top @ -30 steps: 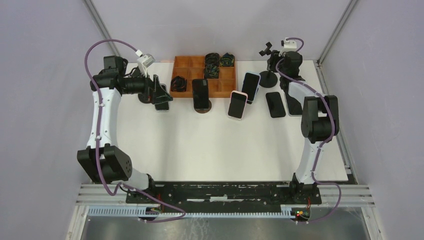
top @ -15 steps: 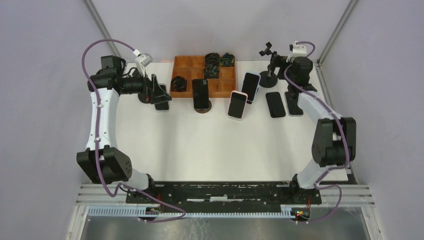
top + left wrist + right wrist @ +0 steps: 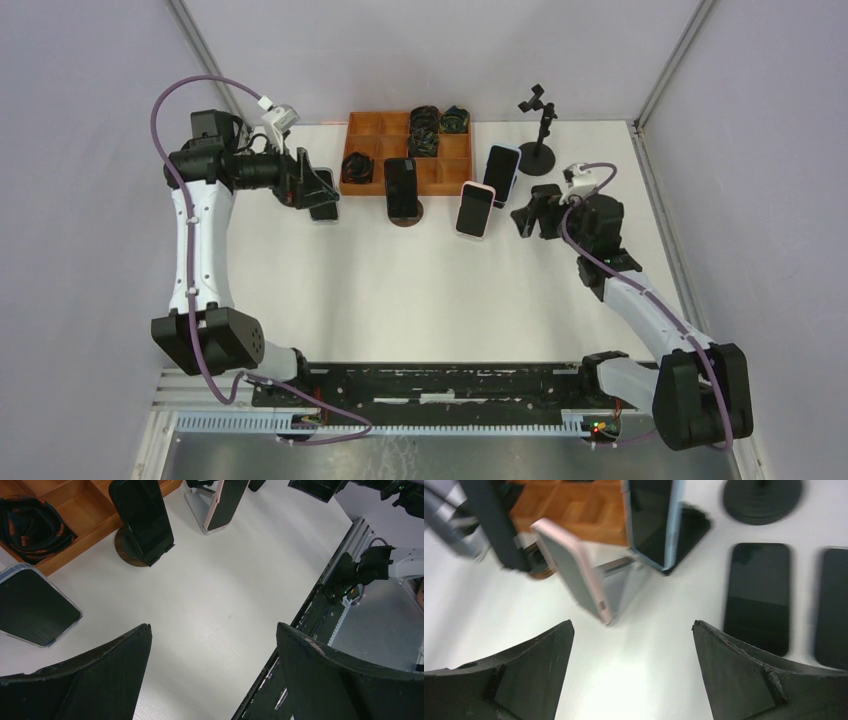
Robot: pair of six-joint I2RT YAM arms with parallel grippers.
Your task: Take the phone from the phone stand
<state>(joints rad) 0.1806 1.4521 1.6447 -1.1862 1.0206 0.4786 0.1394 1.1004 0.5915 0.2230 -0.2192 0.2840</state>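
Note:
Three phones stand on stands in a row: a black phone (image 3: 402, 186) on a round wooden stand, a pink-cased phone (image 3: 475, 208) and a blue-cased phone (image 3: 502, 172). My right gripper (image 3: 530, 216) is open and empty, just right of the pink phone, not touching it. In the right wrist view the pink phone (image 3: 574, 565) and blue phone (image 3: 651, 520) lie ahead of the open gripper (image 3: 633, 624). My left gripper (image 3: 318, 190) is open and empty beside a clear-cased phone (image 3: 32, 607) lying flat. The left wrist view shows the black phone (image 3: 142, 515) ahead of the left gripper (image 3: 214, 626).
An orange compartment tray (image 3: 385, 128) with rolled-up dark cloths stands at the back. An empty black clamp stand (image 3: 540, 125) stands at the back right. Two black phones lie flat on the table (image 3: 758, 597) (image 3: 831, 607), under my right arm in the top view.
My right arm has swung from the back right corner forward and left, to just right of the pink phone. My left arm has drawn back slightly to the left.

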